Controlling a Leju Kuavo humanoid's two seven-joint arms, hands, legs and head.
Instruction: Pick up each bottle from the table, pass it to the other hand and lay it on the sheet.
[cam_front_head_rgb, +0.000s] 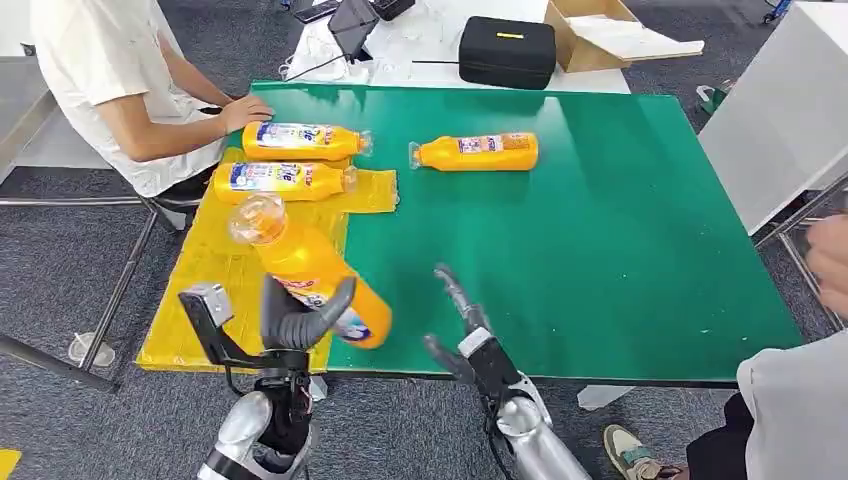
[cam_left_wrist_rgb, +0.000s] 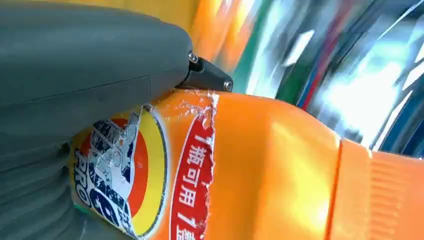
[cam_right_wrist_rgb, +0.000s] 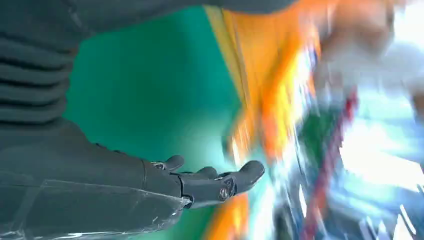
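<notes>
Bottle (cam_front_head_rgb: 312, 272) gripped in left robot hand (cam_front_head_rgb: 300, 318), cap tilted up-left above yellow sheet (cam_front_head_rgb: 200, 300), right robot hand (cam_front_head_rgb: 462, 325) released, fingers spread over green surface (cam_front_head_rgb: 620, 230)

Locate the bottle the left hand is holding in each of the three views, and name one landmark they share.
Head view: held bottle, lower left, gripped by the left hand above the yellow sheet's edge.
Left wrist view: bottle close up across the lower frame.
Right wrist view: an orange blur, too smeared to identify.
Shared landmark: green table.
</notes>
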